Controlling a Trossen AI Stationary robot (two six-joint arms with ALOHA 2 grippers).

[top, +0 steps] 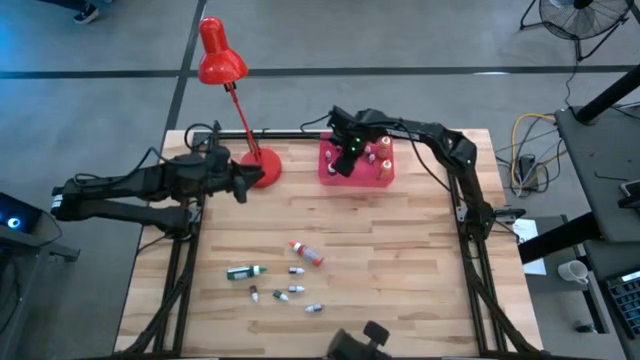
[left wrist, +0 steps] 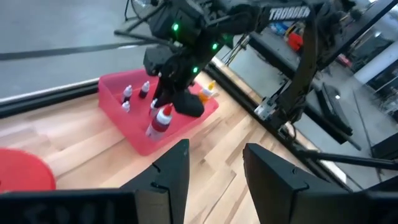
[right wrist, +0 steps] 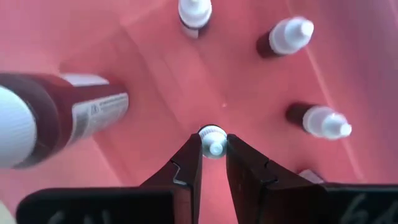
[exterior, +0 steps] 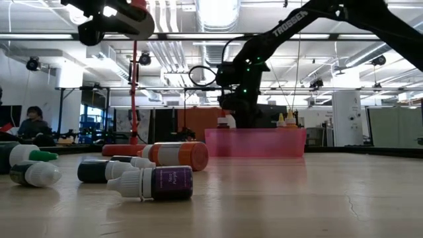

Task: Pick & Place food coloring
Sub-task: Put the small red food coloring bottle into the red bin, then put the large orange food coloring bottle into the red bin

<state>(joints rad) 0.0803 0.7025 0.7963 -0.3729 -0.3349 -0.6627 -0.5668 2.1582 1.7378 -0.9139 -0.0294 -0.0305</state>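
Your right end effector (right wrist: 213, 155) is clamped on a small white-capped dropper bottle (right wrist: 212, 140), upright, directly over the pink rectangular plastic tray (right wrist: 155, 74); left end effector (left wrist: 214, 165) idles half-open.

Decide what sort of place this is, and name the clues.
Probably a robotics lab or workshop: a wooden table with mounted arms, exposed ceiling pipes, and a person at a distant desk.

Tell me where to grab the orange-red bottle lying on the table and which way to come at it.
Take the orange-red bottle across its round body, midway along, coming straight down from above. It lies flat on the table, pointing diagonally, so the fingers should straddle it crosswise to that line. It lies apart from the other small bottles, so there looks to be room.
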